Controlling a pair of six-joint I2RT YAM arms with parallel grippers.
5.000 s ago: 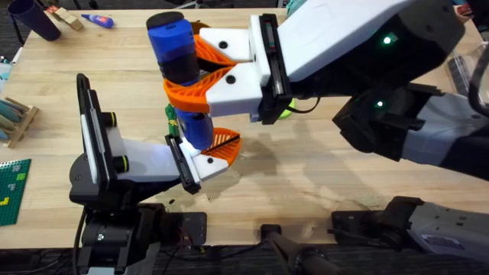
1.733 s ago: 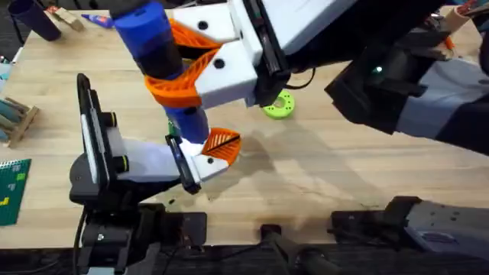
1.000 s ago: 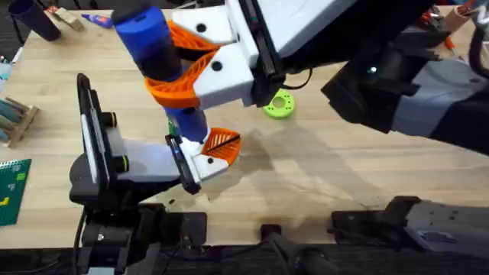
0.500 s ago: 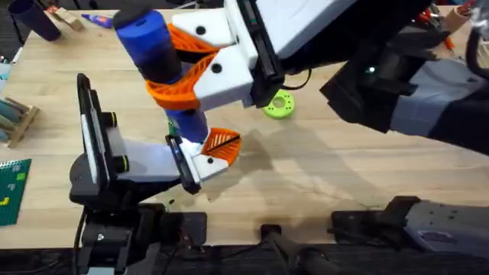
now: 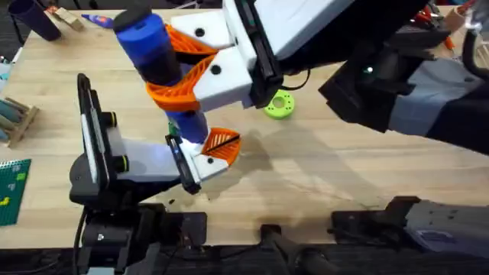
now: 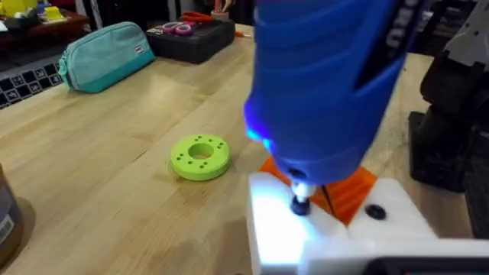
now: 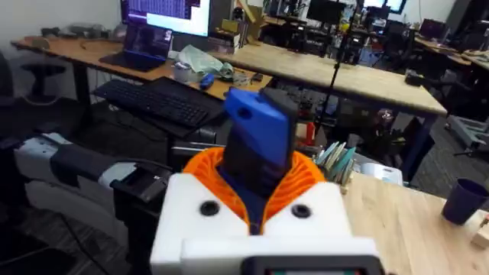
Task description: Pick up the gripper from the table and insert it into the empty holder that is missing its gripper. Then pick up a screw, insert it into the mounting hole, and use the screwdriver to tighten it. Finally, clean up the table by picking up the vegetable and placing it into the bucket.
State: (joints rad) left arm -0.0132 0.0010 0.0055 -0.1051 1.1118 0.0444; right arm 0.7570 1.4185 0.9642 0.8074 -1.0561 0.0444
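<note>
Since half a second ago your screwdriver (image 5: 157,57) has barely shifted; five seconds back it stood upright, and it now leans toward 11 o'clock. Your right gripper (image 5: 179,69) has its jaws clenched on the screwdriver's black band. Its tip meets the gripper (image 5: 210,153) seated in the holder (image 5: 114,156), at the desk's (image 5: 321,168) 7 o'clock. A green ring (image 5: 279,105) lies near centre. The left jaws are closed. Bare desk spreads toward 4 o'clock.
</note>
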